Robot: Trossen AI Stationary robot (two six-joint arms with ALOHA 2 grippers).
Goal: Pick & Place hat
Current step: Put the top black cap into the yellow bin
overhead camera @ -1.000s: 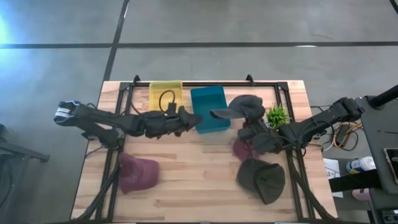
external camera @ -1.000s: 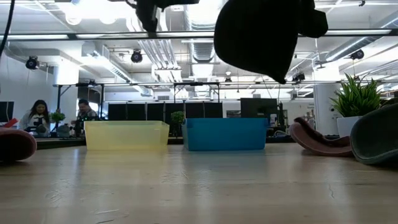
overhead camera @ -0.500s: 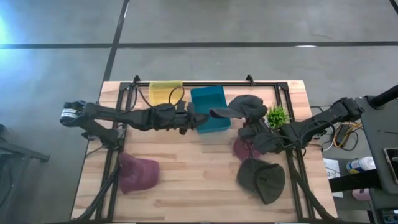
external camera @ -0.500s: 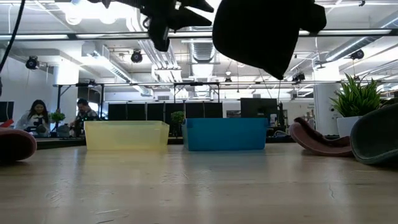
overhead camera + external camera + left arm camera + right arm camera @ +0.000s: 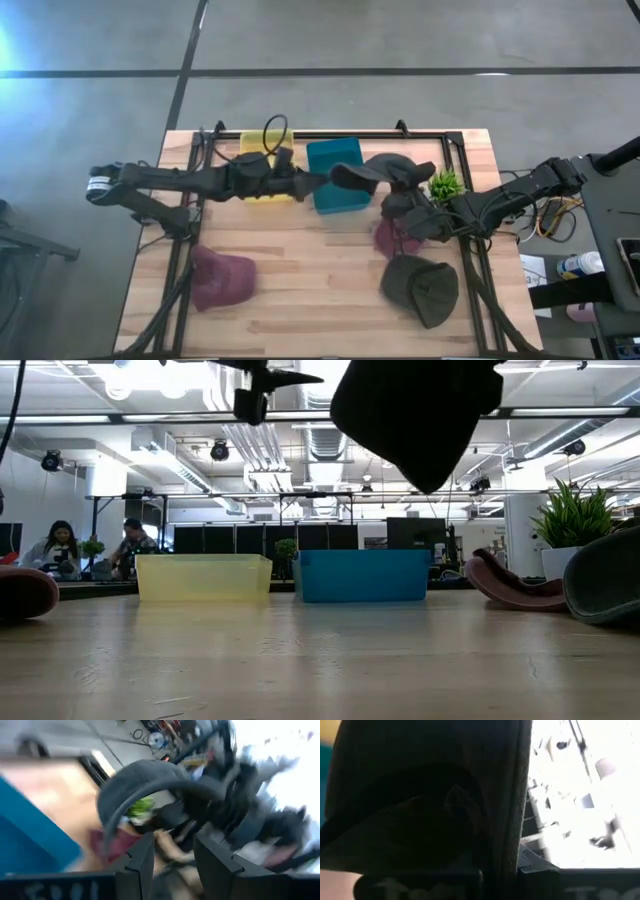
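Observation:
A dark grey hat hangs in the air at the blue bin's right side, held up by my right gripper, which is shut on it. In the low view the hat is well above the table. Its brim points toward my left gripper, which is open, high over the blue bin and just short of the brim. In the left wrist view the curved brim stands beyond the open fingers, with my left gripper touching nothing I can see. My right gripper holds the hat by the crown's lower edge, on the side away from the brim, with the cloth pinched between the two fingers. It comes from the table's right side, slanting upward. The hat is lifted clear, brim toward the left.
A yellow bin stands left of the blue one at the far edge. One maroon hat lies near left, and another lies under the right arm. An olive hat and a small plant are on the right. Bare wood lies in the middle.
My left gripper has moved a little toward the far edge, closing on the hat's brim, and stays open. My right gripper has shifted the lifted hat slightly toward the left.

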